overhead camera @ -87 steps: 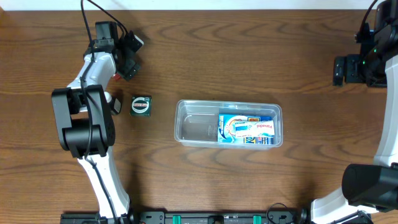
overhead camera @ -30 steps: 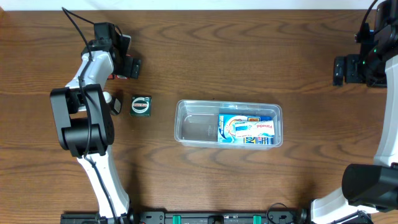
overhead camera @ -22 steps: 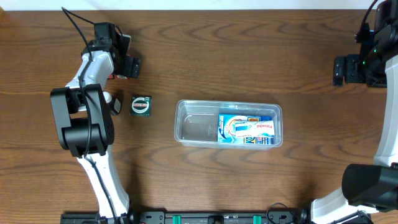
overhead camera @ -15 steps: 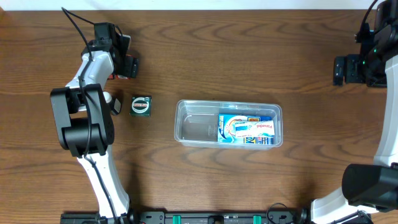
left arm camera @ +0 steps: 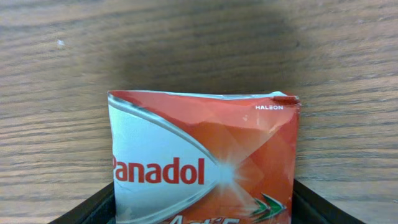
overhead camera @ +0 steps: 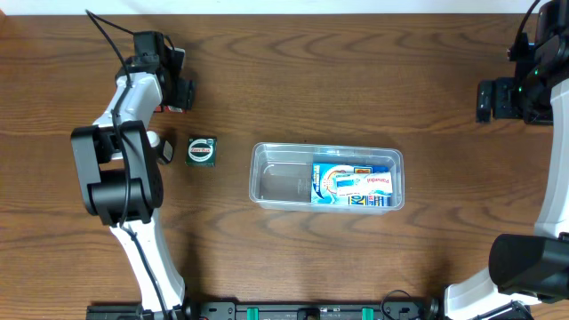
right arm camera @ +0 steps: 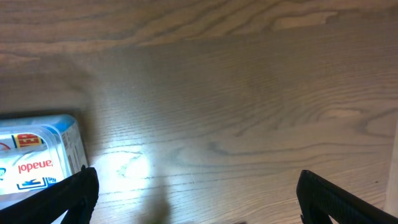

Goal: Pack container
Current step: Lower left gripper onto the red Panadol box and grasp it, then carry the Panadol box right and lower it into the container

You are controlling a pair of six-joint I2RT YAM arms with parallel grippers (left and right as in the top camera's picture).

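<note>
The clear container (overhead camera: pixel 267 178) lies mid-table with a blue Panadol box (overhead camera: pixel 352 185) in its right half. At the far left, my left gripper (overhead camera: pixel 178 93) points down over a red Panadol box (left arm camera: pixel 205 155), of which only a red sliver (overhead camera: pixel 164 108) shows from overhead. In the left wrist view the box fills the space between the black fingers (left arm camera: pixel 93 208), which are closing in on its sides. My right gripper (overhead camera: pixel 487 100) hangs open at the far right over bare wood. Its wrist view shows the fingers (right arm camera: pixel 74 193) wide apart and the container's end (right arm camera: pixel 37 158) at the left.
A small green-and-black box (overhead camera: pixel 202 150) lies on the table between the left arm and the container. The left arm's base and links (overhead camera: pixel 120 169) stand just left of it. The table's back edge runs close behind the left gripper.
The left gripper turned over the red box, then its jaws drew in from wide open toward the box's sides. The right arm, container and green box have not moved.
</note>
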